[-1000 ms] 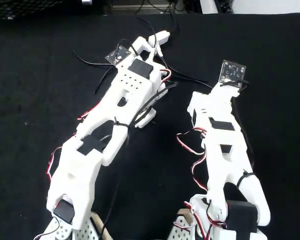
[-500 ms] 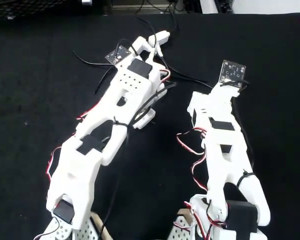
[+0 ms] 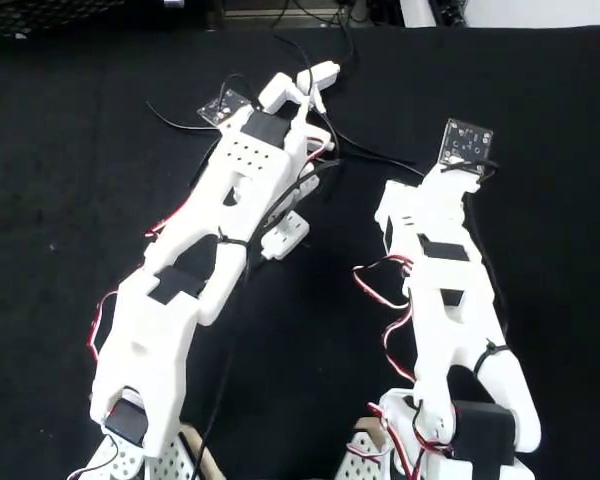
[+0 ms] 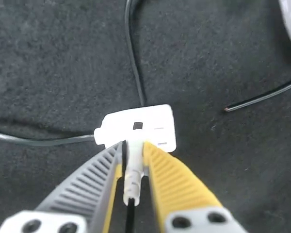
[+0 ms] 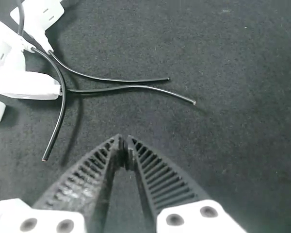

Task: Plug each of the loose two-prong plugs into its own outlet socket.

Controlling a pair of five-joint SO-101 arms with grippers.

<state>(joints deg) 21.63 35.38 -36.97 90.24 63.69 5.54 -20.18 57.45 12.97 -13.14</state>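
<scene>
**A:** What had the left gripper got hold of?

**B:** The left gripper (image 4: 133,148) was clamped on a slim white plug (image 4: 131,179). One ribbed grey finger and one yellow finger pressed its flanks. I judged the grip was taken along the plug's body so that a push would run straight in line with the prongs.

**A:** And just past the fingertips?

**B:** The plug's nose met a blocky white outlet socket (image 4: 150,127) of smooth moulded plastic, with a small dark slot on top. It lay flat on the table (image 4: 242,43), which wore a matte black, felt-like cloth. Whether the prongs were fully seated was hidden. Thin glossy black cords (image 4: 132,63) ran off from the socket's left and far sides.

**A:** The other arm?

**B:** The right gripper (image 5: 123,145) had its black ridged fingers together on nothing, low over the cloth. I'd guess it was parked out of the way. Beyond it lay three loose black wires (image 5: 126,88) with cut ends. Farther off were white moulded pieces (image 5: 24,85), and I couldn't tell plug from socket there.
</scene>
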